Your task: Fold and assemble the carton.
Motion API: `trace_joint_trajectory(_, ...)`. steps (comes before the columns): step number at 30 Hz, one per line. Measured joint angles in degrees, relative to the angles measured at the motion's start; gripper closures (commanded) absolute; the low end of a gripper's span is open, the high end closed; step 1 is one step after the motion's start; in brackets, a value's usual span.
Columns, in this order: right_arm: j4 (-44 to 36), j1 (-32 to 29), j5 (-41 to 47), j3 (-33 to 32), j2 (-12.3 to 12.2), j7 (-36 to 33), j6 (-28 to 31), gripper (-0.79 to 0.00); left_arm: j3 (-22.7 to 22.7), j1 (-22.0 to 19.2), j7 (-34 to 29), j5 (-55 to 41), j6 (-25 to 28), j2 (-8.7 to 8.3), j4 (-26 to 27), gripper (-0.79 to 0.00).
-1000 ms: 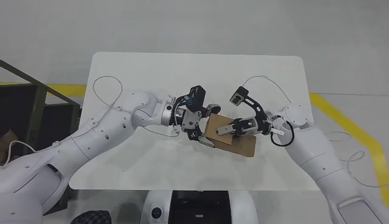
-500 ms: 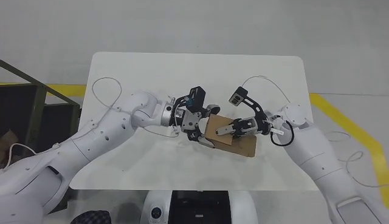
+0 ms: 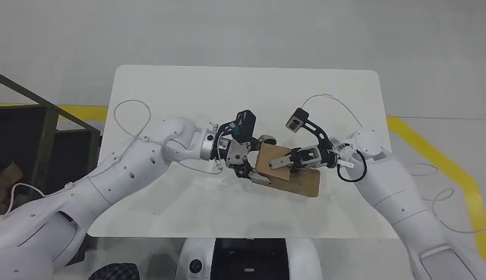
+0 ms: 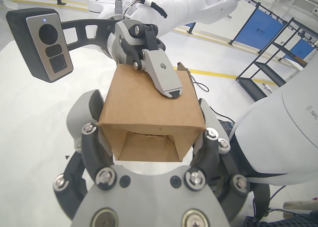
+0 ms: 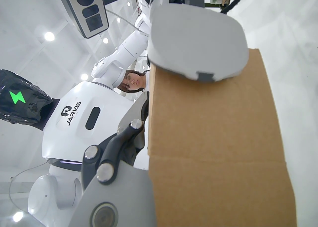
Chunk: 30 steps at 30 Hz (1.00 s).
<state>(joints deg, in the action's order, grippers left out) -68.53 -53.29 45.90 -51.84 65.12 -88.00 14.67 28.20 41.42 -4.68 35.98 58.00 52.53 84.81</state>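
Left end effector [image 3: 253, 165]: closing on the carton [image 3: 292, 172], its fingers [image 4: 95, 106] around the two side walls at the open end.
Right end effector [image 3: 281, 161]: lies on the carton's top panel, coming in from the opposite end; whether it grips cannot be told.
Carton: plain brown, squared up into a tube; the end towards the left wrist is open, and a small flap sticks up at the far end.
Place: over the front half of the desk [image 3: 152, 90], slightly right of the middle, well in from the front edge, between the two arms.
Contact: the carton is clear of the desk.
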Motion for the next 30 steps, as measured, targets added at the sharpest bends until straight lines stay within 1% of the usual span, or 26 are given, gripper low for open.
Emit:
trace_joint_trajectory(3,0.0,0.0,-0.1,-0.1,0.0,0.0,-0.1,0.0,0.2,0.2,-0.3,-0.4,0.0,-0.04,0.1,-0.668)
trace_joint_trajectory(10,-0.1,0.0,-0.6,-0.3,0.1,0.0,-0.3,0.0,0.3,0.4,-0.8,-1.1,0.0,-0.04,0.3,-0.563)
trace_joint_trajectory(17,-0.1,0.1,-0.7,-0.3,0.3,0.0,-0.4,0.0,0.2,0.4,-1.2,-1.9,0.0,0.03,0.2,-0.582)
trace_joint_trajectory(20,0.1,0.2,-0.7,-0.3,0.4,0.0,-0.4,0.0,0.3,0.4,-1.2,-2.2,0.0,0.04,0.0,-0.554)
trace_joint_trajectory(21,0.2,0.2,-0.7,-0.3,0.4,0.0,-0.3,-0.018,0.3,0.4,-1.2,-2.2,0.0,0.04,0.0,-0.545)
trace_joint_trajectory(23,0.4,0.2,-0.7,-0.4,0.5,0.0,-0.3,-0.099,0.3,0.5,-1.2,-2.4,0.0,0.04,-0.1,-0.539)
trace_joint_trajectory(24,0.5,0.2,-0.7,-0.4,0.5,0.0,-0.3,-0.151,0.3,0.5,-1.1,-2.4,0.0,0.04,-0.2,-0.539)
trace_joint_trajectory(25,0.6,0.2,-0.6,-0.5,0.5,0.0,-0.3,-0.182,0.3,0.6,-1.0,-2.4,0.0,0.02,-0.3,-0.536)
trace_joint_trajectory(26,0.7,0.2,-0.5,-0.6,0.5,0.0,-0.3,-0.197,0.4,0.6,-0.9,-2.4,0.0,0.01,-0.3,-0.536)
trace_joint_trajectory(27,0.8,0.2,-0.4,-0.7,0.5,0.0,-0.3,-0.215,0.4,0.7,-0.8,-2.4,0.0,-0.01,-0.4,-0.517)
trace_joint_trajectory(30,1.0,0.2,-0.1,-1.0,0.6,0.0,-0.2,-0.212,0.6,1.0,-0.5,-2.3,0.0,-0.09,-0.6,-0.483)
